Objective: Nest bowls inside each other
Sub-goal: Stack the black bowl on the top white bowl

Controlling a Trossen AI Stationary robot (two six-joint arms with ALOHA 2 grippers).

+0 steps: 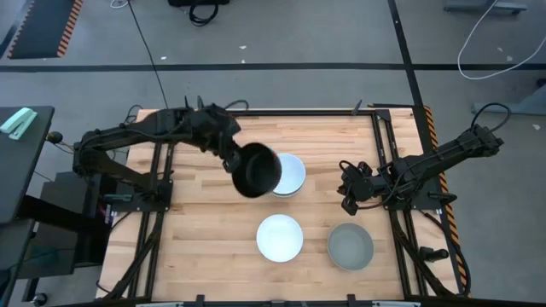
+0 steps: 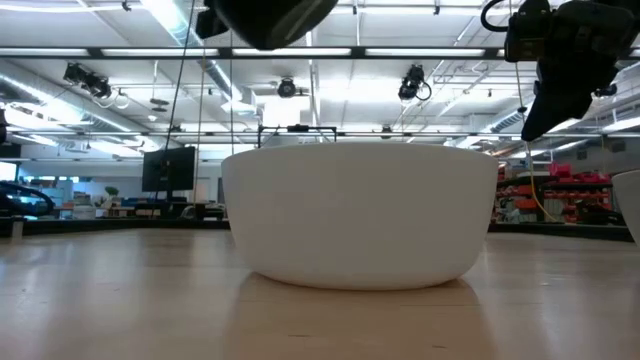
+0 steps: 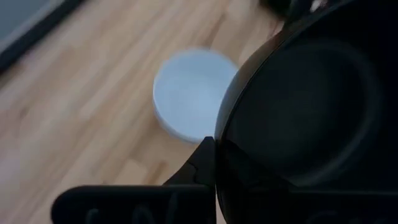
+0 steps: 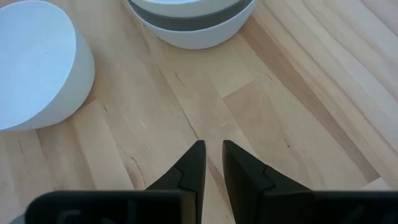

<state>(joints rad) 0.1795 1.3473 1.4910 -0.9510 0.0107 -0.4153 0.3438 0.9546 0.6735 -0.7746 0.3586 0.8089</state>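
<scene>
My left gripper (image 1: 235,162) holds a black bowl (image 1: 257,170) in the air, partly over the left edge of a stack of bowls (image 1: 292,173). In the right wrist view the stack (image 4: 193,22) is a white bowl holding a dark grey one and a white one. It rests on its base. A single white bowl (image 1: 280,237) and a light grey bowl (image 1: 351,246) stand nearer the table's near edge. My right gripper (image 1: 348,194) hovers right of the stack, partly open and holding nothing (image 4: 212,155). My left gripper is shut on the black bowl's rim (image 3: 219,146), on the side toward the table's left. One finger (image 3: 198,163) lies against the outside of the wall; the other does not stand out from the dark inside. The bowl (image 2: 270,18) is lifted clear, high above the table.
Bare wooden table lies left of the bowls and between the stack and the single white bowl (image 4: 37,62). Black frame rails (image 1: 162,183) run along both sides of the table. The white bowl (image 2: 360,215) fills the low view's middle.
</scene>
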